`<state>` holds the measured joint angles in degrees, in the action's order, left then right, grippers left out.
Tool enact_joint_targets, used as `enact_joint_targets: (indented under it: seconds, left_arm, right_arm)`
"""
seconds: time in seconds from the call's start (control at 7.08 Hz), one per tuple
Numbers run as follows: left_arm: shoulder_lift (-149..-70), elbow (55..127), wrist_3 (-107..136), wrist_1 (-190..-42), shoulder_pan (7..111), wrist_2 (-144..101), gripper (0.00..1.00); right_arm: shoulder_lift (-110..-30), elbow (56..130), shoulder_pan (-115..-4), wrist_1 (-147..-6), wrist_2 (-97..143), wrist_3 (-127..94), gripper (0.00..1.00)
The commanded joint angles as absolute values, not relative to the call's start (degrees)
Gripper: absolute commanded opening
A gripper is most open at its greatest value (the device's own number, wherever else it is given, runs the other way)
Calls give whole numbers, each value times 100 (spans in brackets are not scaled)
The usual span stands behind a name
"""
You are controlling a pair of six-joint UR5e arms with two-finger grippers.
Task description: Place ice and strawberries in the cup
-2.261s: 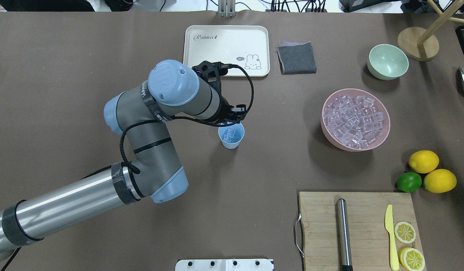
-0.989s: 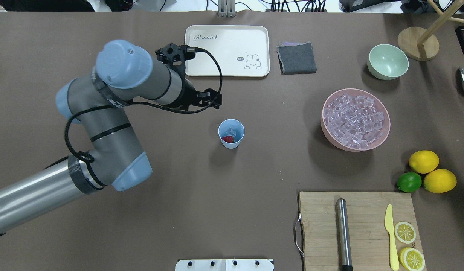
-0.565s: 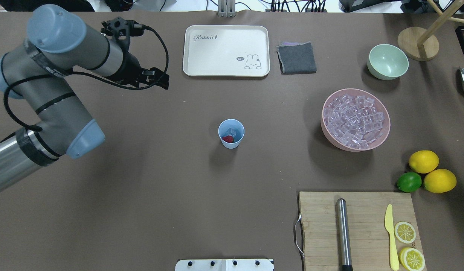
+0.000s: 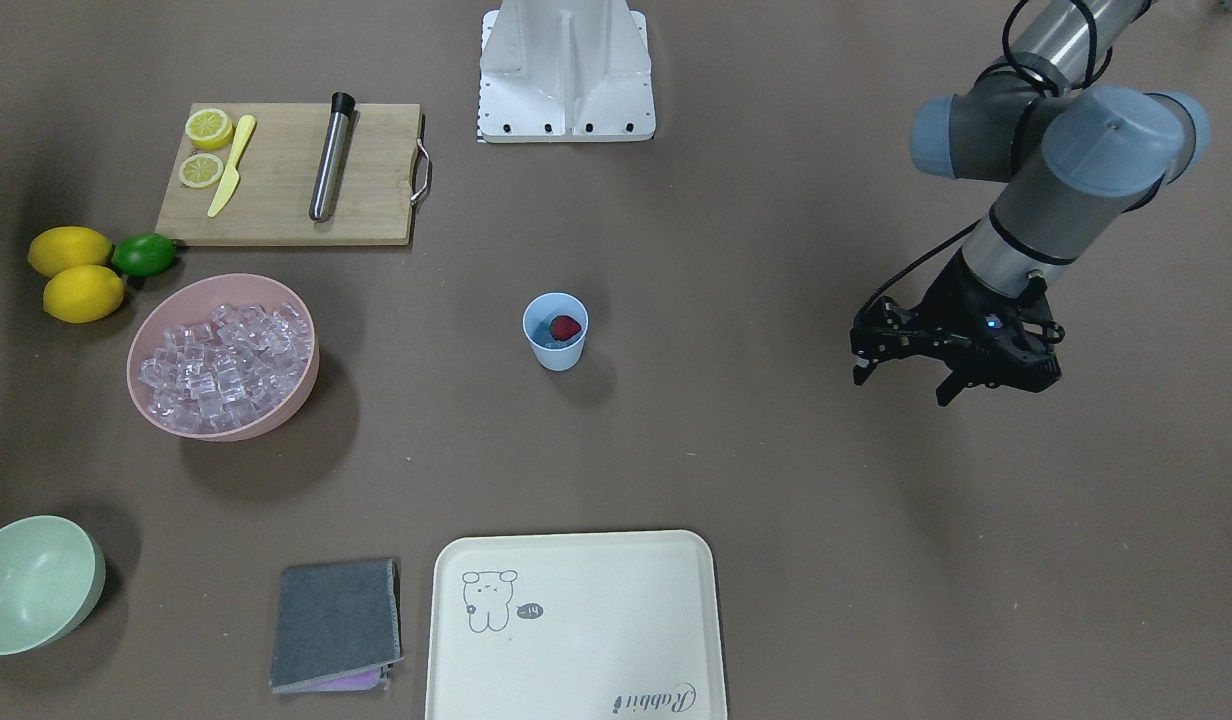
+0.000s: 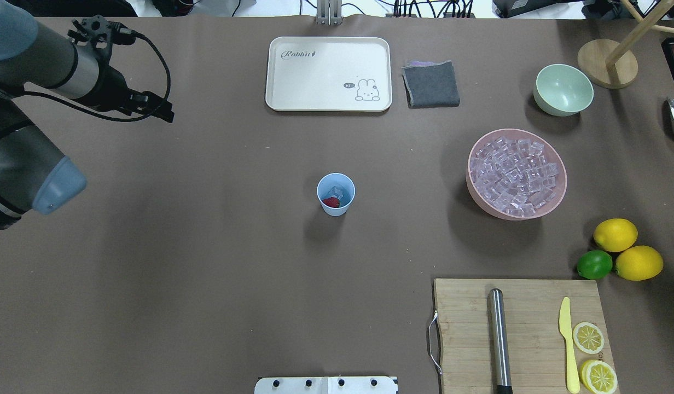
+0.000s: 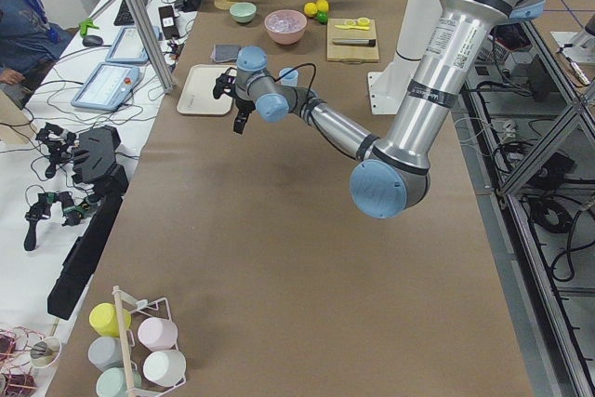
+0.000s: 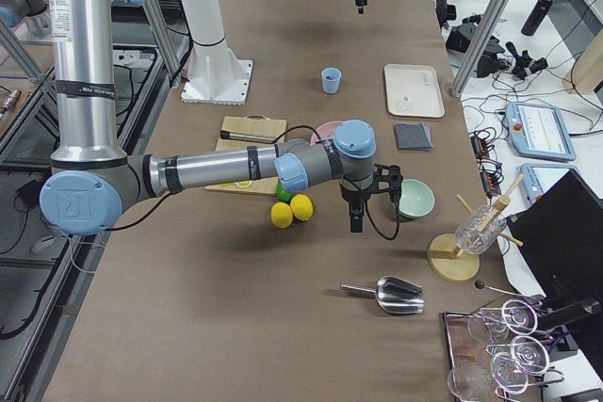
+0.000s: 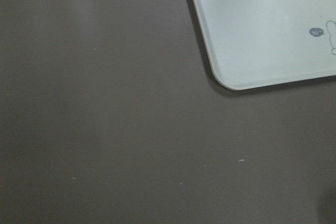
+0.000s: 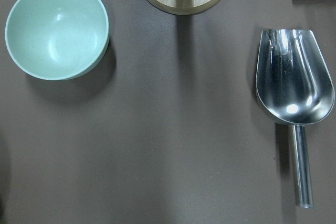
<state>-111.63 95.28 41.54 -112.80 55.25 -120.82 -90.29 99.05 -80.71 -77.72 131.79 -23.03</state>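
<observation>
The light blue cup (image 5: 344,205) stands upright mid-table, also in the front view (image 4: 555,355). Inside it lie a red strawberry (image 5: 331,202) and a few clear ice cubes (image 5: 337,192); the strawberry also shows in the front view (image 4: 566,327). More ice (image 5: 515,175) fills the pink bowl (image 5: 487,207) to the right. My left gripper (image 4: 901,388) is open and empty, hanging above bare table far left of the cup, also in the overhead view (image 5: 163,112). My right gripper (image 7: 355,223) shows only in the right side view, near the pale green bowl; it is open.
A white tray (image 5: 329,74) and grey cloth (image 5: 431,83) lie at the back. The pale green bowl (image 5: 563,89), a wooden stand (image 5: 608,63) and a metal scoop (image 9: 294,77) are far right. A cutting board (image 5: 463,328), lemons (image 5: 616,234) and lime (image 5: 594,264) are front right.
My left gripper was over the cup, let the strawberry drop in, then swung away left and back. The cup now holds the strawberry on the ice.
</observation>
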Motion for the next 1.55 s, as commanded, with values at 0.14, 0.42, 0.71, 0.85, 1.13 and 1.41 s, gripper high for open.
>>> enact_joint_targets:
  seconds: [0.14, 0.42, 0.71, 0.85, 1.13, 1.41]
  left_arm:
    - [-10593, 9387, 3069, -11285, 6099, -12373, 97]
    - [-10109, 9378, 2962, -11276, 6135, -12454, 97]
    - [-9828, 9378, 2385, -11268, 6353, -12621, 97]
    - [-9635, 9421, 2304, -11302, 6372, -12612, 97]
    - [-9326, 9404, 1937, -11452, 6634, -12621, 97]
    - [-9071, 9378, 1837, -11435, 7056, -12928, 97]
  right_arm:
    - [-9018, 9975, -8068, -7787, 13227, -2303, 100]
    - [-9009, 9976, -8077, -7778, 13228, -2303, 100]
    - [-8974, 9967, -8077, -7778, 13219, -2294, 100]
    - [-8948, 9967, -8068, -7778, 13219, -2294, 100]
    - [-8939, 9958, -8068, -7778, 13219, -2294, 100]
    - [-8886, 9932, -8068, -7778, 13210, -2303, 100]
